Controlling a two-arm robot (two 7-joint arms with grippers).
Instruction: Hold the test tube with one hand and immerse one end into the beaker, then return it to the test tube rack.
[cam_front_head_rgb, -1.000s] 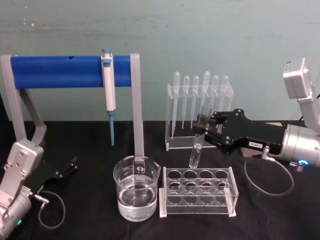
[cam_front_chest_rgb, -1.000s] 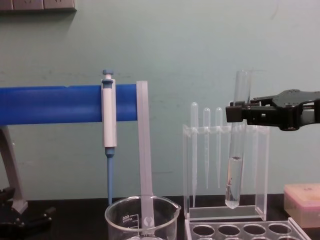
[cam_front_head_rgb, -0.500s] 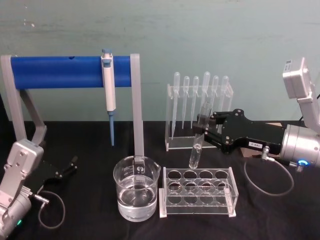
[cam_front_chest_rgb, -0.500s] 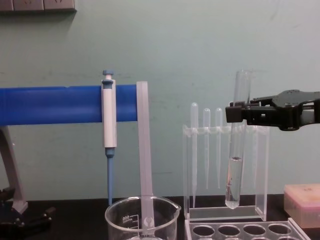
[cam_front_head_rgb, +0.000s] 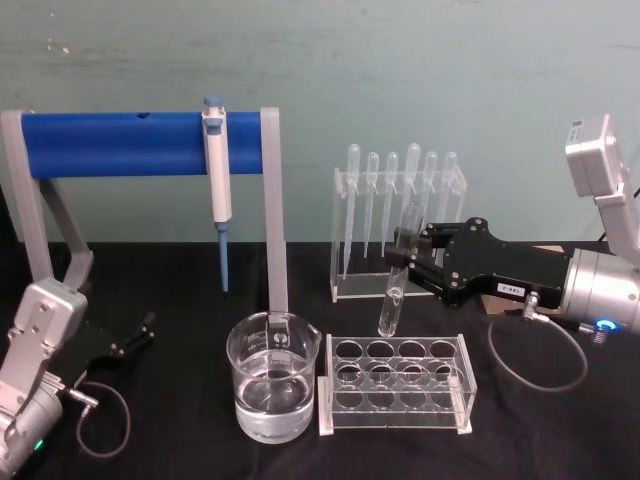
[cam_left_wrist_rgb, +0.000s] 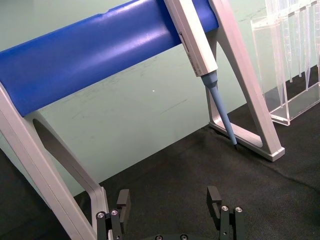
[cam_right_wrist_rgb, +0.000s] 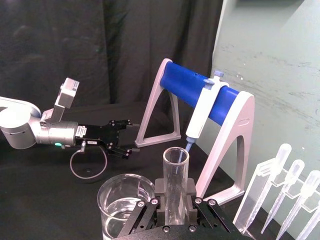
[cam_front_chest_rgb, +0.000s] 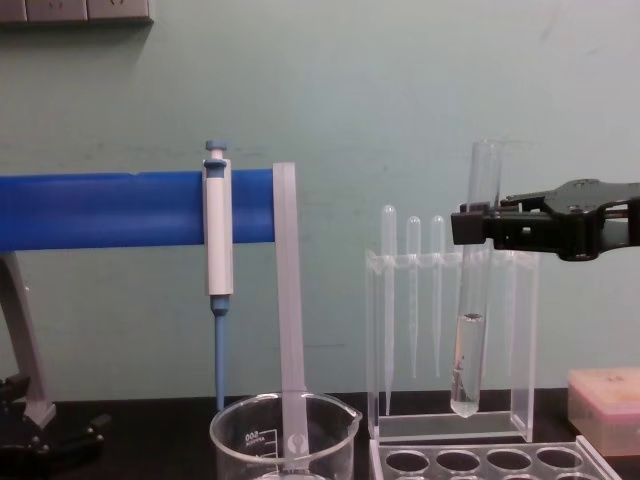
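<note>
The right gripper (cam_front_head_rgb: 405, 262) clamps the test tube (cam_front_head_rgb: 390, 305) upright above the rack (cam_front_head_rgb: 395, 412), far side.
Tube right of beaker (cam_front_head_rgb: 273, 390), not touching; left gripper (cam_front_head_rgb: 140, 335) parked near left, jaws wide.

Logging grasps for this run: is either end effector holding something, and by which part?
The right end effector holds the test tube by its upper part, below the open rim. The left end effector is open and empty.

Black right tool (cam_front_head_rgb: 404, 262) on silver wrist (cam_front_head_rgb: 598, 288) with blue-lit ring (cam_front_head_rgb: 603, 326), grey cable (cam_front_head_rgb: 492, 345).
</note>
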